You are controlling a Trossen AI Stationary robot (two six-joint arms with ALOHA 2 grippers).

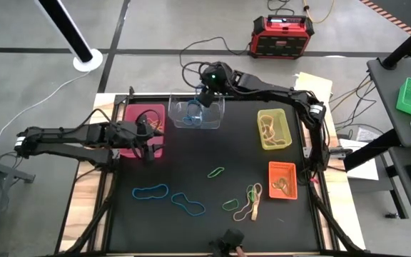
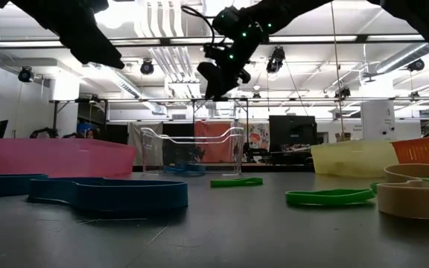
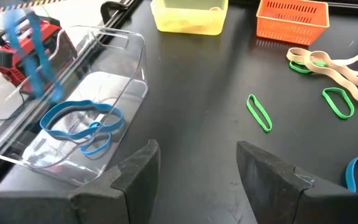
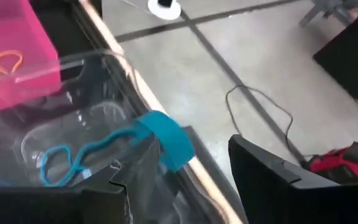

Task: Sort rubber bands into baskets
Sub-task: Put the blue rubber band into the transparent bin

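Four rectangular plastic baskets stand on the matte black table [image 1: 191,171]: magenta-pink basket [image 1: 143,130], clear basket [image 1: 198,113], yellow-green basket [image 1: 274,129], slatted orange basket [image 1: 282,180]. The right gripper [image 1: 204,96] hangs over the clear basket, fingers spread, a blue rubber band [image 4: 166,140] draped on one finger. The left gripper [image 1: 148,151], open and empty, sits beside the pink basket. Two blue loops [image 1: 150,191], three green bands [image 1: 215,172] and a flat tan band [image 1: 252,207] lie loose.
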